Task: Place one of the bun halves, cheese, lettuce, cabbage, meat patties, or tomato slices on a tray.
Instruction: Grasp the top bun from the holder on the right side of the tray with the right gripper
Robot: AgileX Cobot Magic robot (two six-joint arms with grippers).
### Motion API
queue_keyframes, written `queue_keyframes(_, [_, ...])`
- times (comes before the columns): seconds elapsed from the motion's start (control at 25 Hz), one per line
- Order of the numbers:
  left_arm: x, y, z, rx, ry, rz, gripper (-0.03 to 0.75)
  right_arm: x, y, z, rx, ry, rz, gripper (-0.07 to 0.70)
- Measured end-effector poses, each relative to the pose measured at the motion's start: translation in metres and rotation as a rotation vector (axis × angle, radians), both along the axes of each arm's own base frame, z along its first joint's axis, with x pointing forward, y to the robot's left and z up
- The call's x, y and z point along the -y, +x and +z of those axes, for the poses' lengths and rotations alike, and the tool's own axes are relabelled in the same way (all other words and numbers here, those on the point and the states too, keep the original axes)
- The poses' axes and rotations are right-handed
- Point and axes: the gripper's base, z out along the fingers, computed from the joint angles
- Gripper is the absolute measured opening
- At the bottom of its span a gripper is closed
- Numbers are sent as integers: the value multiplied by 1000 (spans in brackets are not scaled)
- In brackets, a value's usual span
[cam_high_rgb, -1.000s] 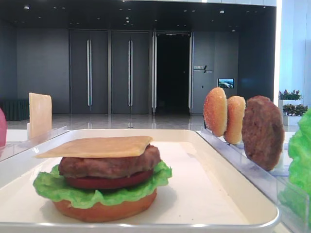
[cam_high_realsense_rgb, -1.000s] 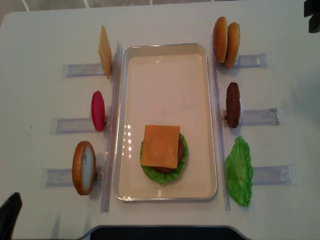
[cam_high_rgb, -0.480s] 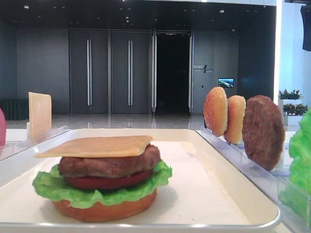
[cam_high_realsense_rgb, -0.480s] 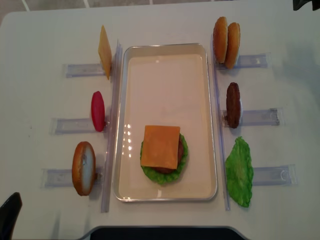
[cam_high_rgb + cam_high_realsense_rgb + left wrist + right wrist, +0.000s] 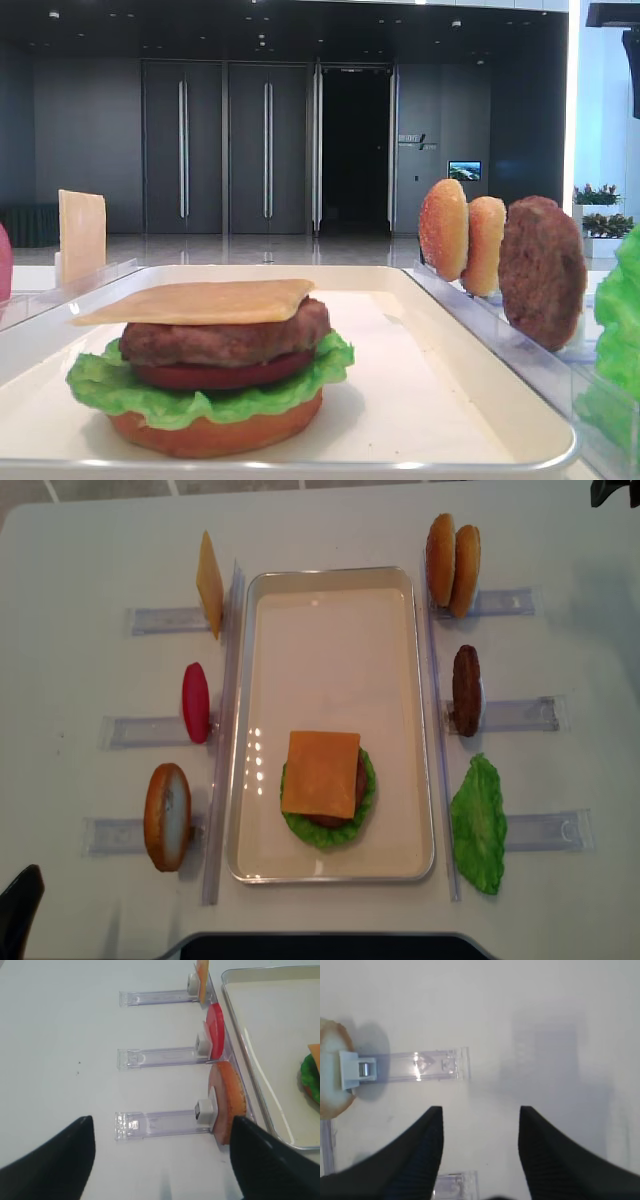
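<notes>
On the cream tray (image 5: 330, 576) lies a stack (image 5: 325, 780): bun base, lettuce, tomato, patty, and a cheese slice (image 5: 200, 300) on top. Two sesame bun halves (image 5: 452, 552) stand on edge in the far right rack, with a patty (image 5: 466, 690) and a lettuce leaf (image 5: 478, 823) nearer. On the left stand a cheese slice (image 5: 209, 584), a tomato slice (image 5: 196, 701) and a bun (image 5: 167, 815). My right gripper (image 5: 480, 1116) is open and empty above the table beside the bun rack (image 5: 415, 1066). My left gripper (image 5: 161, 1119) is open wide near the left bun (image 5: 227, 1100).
Clear plastic racks (image 5: 510, 714) stick out sideways on both sides of the tray, with long clear rails (image 5: 222, 730) along its edges. Only the right arm's dark tip (image 5: 610, 490) shows at the overhead view's top right corner, and the left arm's (image 5: 18, 920) at bottom left.
The right arm's dark tip has slid up toward the top right corner of the overhead view and now shows at the low view's top right. Nothing on the table has moved.
</notes>
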Motion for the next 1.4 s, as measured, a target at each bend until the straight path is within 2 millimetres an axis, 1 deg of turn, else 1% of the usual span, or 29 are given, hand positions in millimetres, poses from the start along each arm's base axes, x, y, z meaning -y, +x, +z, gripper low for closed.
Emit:
queue_keyframes(0.12, [0,0,0,0,1,-1,643,-14,-3,0,-28,7,-19,361])
queue_keyframes(0.4, [0,0,0,0,3,-2,643,-66,-4,13,6,57,-11,361])
queue_keyframes(0.56, [0,0,0,0,4,-2,643,-90,-5,18,38,92,-16,361])
queue_keyframes(0.8, [0,0,0,0,4,-2,643,-127,-10,19,86,113,68,374])
queue_keyframes(0.92, [0,0,0,0,4,-2,643,-142,-11,21,128,129,101,381])
queue_keyframes(1.08, [0,0,0,0,4,-2,643,-153,-9,20,168,146,121,382])
queue_keyframes(1.16, [0,0,0,0,4,-2,643,-156,-5,12,154,144,121,383])
queue_keyframes(1.32, [0,0,0,0,4,-2,643,-159,4,-9,108,135,110,384])
queue_keyframes(1.4, [0,0,0,0,4,-2,643,-161,7,-16,99,137,107,384])
